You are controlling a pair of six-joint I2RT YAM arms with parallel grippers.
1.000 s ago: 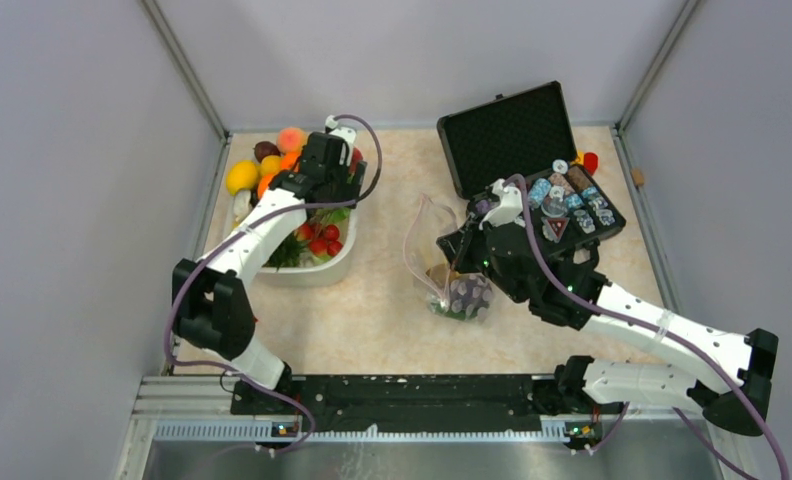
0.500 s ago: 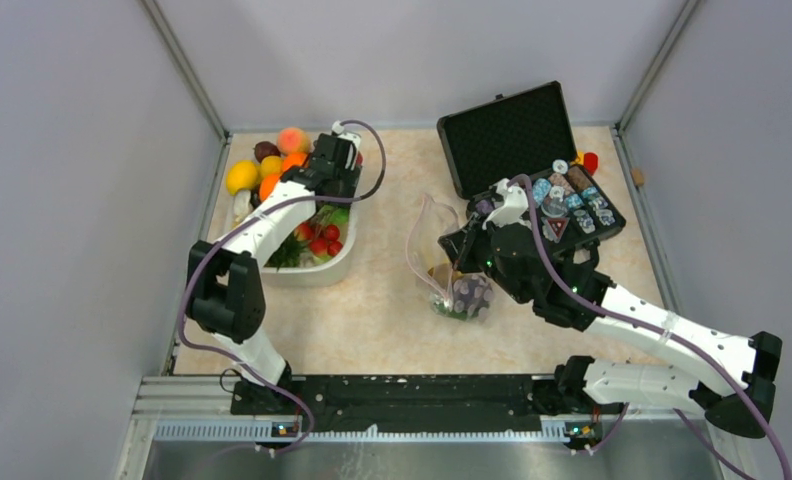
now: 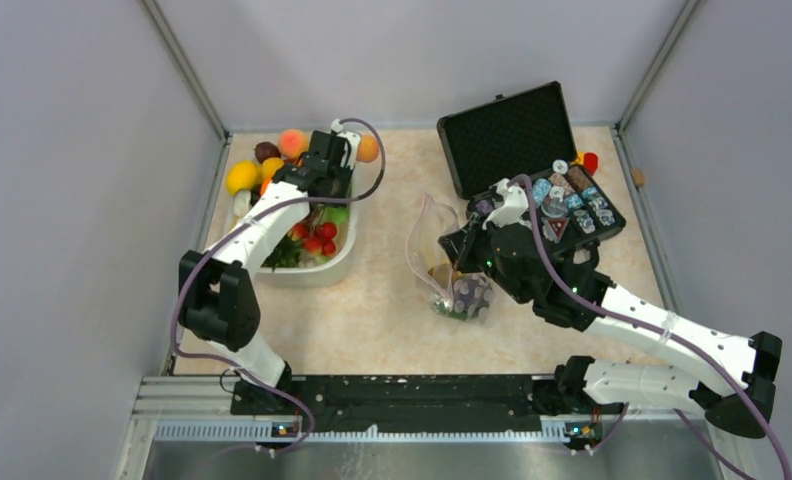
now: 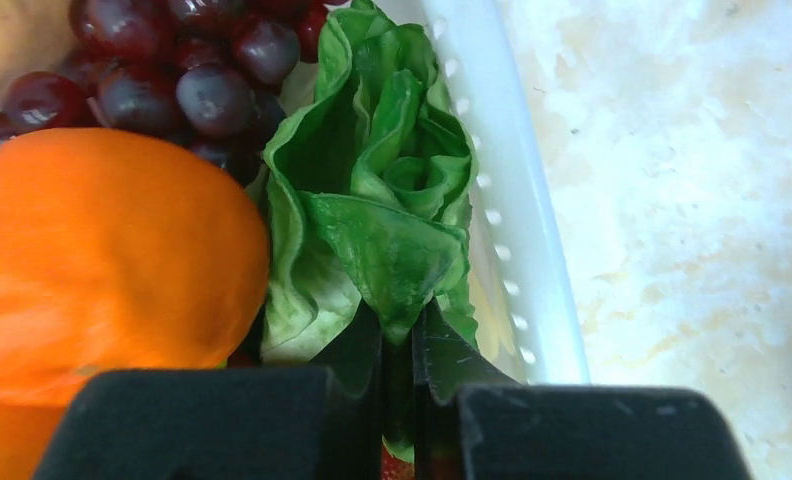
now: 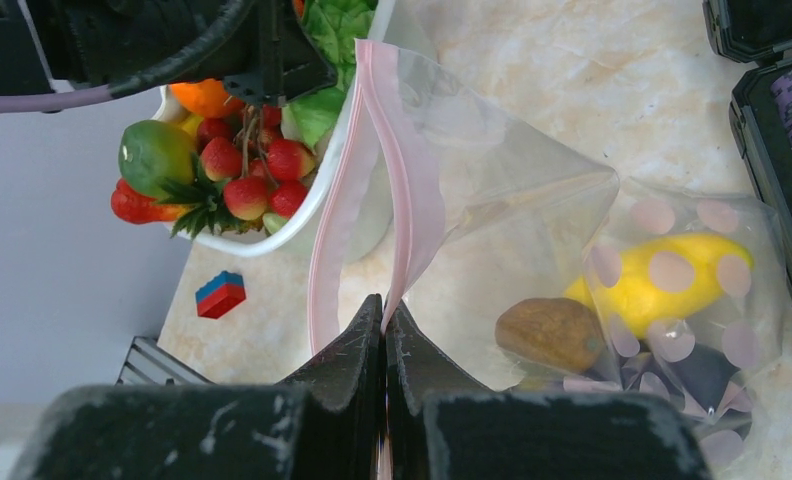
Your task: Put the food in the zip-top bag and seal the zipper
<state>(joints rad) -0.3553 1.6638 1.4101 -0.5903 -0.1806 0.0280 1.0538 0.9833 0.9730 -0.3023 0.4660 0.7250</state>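
Observation:
In the left wrist view my left gripper (image 4: 400,320) is shut on a leaf of the green lettuce (image 4: 372,190), which lies in the white basin (image 4: 517,200) beside an orange fruit (image 4: 102,250) and dark grapes (image 4: 172,60). From above, that gripper (image 3: 324,185) hangs over the basin's far end. My right gripper (image 5: 384,305) is shut on the pink zipper (image 5: 402,170) of the zip-top bag (image 5: 512,200), holding its mouth up and open. A yellow fruit (image 5: 662,285), a brown piece (image 5: 552,333) and a dark purple piece (image 5: 697,375) lie inside the bag.
The basin (image 3: 342,265) also holds strawberries (image 5: 257,170) and other toy produce. More fruit sits behind it: a yellow one (image 3: 241,177), a peach (image 3: 292,140), an orange one (image 3: 368,148). An open black case (image 3: 532,150) with chips stands at the back right. A red-blue block (image 5: 220,293) lies near the basin.
My left gripper has closed from wide open onto the lettuce leaf, and the left arm has shifted slightly over the basin. The right arm and the bag have stayed where they were.

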